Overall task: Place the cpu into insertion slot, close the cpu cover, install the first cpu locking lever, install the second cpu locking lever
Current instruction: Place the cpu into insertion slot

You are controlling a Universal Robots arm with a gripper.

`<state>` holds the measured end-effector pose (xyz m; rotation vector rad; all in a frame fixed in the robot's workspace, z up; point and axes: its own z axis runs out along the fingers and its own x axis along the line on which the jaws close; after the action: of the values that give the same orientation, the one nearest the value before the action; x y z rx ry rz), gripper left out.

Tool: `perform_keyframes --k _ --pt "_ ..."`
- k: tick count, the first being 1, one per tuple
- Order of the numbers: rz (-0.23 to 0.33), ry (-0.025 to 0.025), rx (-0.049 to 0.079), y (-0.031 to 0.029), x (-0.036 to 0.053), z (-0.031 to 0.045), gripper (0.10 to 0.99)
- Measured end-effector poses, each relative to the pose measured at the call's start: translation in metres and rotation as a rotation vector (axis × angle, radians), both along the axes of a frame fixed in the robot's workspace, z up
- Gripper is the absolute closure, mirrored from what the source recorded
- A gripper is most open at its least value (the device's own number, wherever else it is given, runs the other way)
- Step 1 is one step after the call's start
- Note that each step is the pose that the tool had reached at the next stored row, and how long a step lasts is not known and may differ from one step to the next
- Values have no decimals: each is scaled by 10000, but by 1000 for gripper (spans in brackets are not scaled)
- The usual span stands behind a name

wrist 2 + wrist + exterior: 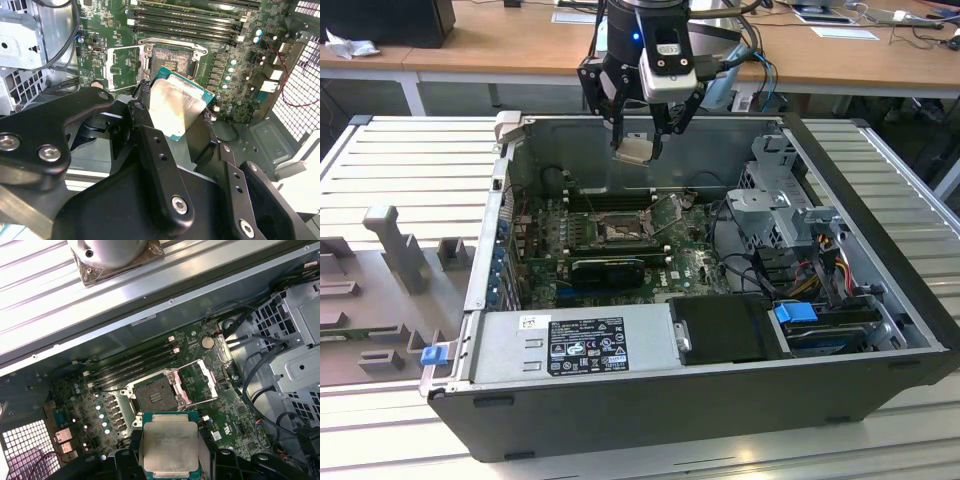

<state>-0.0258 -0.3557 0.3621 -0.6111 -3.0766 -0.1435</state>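
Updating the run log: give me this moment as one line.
end effector: shut on cpu | position: raised over motherboard, cpu not seated | insertion slot: empty | cpu cover: open

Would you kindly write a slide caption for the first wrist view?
Hand holds the cpu above the motherboard, insertion slot empty and cpu cover swung open.

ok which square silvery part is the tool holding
The pale silver-beige square chip, gripped by the tool; the silvery cut-out frame lies open on the green board.
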Motion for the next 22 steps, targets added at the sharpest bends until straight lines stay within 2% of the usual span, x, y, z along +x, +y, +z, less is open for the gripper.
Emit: perform_keyframes --k 22 --pt "-462 0 -1 0 0 0 557"
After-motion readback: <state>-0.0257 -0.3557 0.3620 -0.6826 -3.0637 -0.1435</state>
